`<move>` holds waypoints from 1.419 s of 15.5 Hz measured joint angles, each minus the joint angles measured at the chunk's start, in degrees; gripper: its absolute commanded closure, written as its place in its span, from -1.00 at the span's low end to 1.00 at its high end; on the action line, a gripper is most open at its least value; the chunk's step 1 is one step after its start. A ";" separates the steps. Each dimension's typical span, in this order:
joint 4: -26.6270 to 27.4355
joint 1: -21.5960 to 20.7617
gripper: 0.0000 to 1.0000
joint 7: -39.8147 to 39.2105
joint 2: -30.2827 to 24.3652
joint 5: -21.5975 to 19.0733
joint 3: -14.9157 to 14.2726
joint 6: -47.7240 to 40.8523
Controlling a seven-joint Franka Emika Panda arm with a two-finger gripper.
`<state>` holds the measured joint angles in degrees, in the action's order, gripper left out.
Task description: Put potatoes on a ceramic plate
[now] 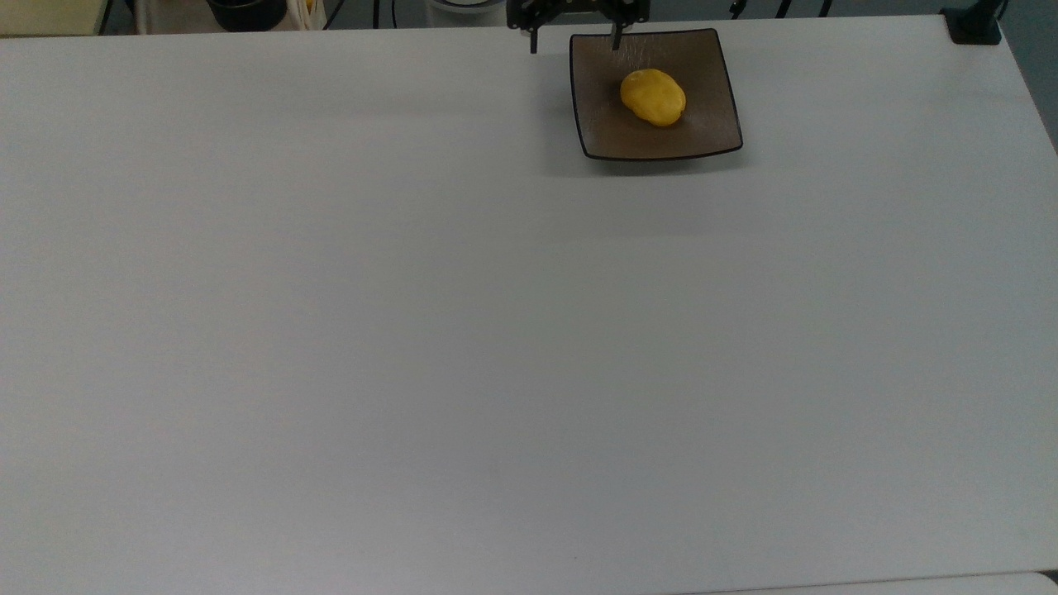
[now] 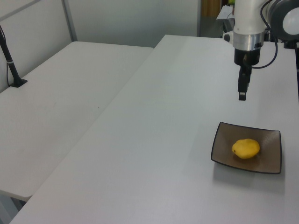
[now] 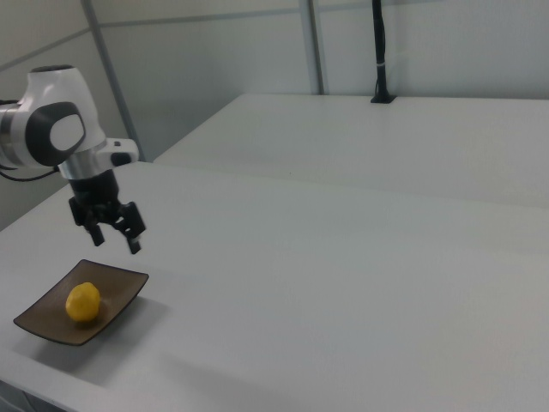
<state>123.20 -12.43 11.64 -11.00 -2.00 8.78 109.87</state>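
The potatoes, a single yellow-orange oval lump, lie loose on the ceramic plate, a square brown dish with a black rim near the table's far edge in the top view. My gripper hangs open and empty above the table. It is raised well clear of the plate, over the plate's far-left corner in the top view. Nothing sits between its fingers.
A black clamp post stands at the top view's upper right corner. A second white table adjoins this one. A dark container sits beyond the far edge. The wide white tabletop stretches toward the top view's bottom.
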 measured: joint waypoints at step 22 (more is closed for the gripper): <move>-19.09 7.13 -1.00 -11.71 8.97 1.12 -11.51 -6.16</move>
<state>104.11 -5.30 -0.07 -2.03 -0.89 -2.73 103.71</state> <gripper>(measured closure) 0.000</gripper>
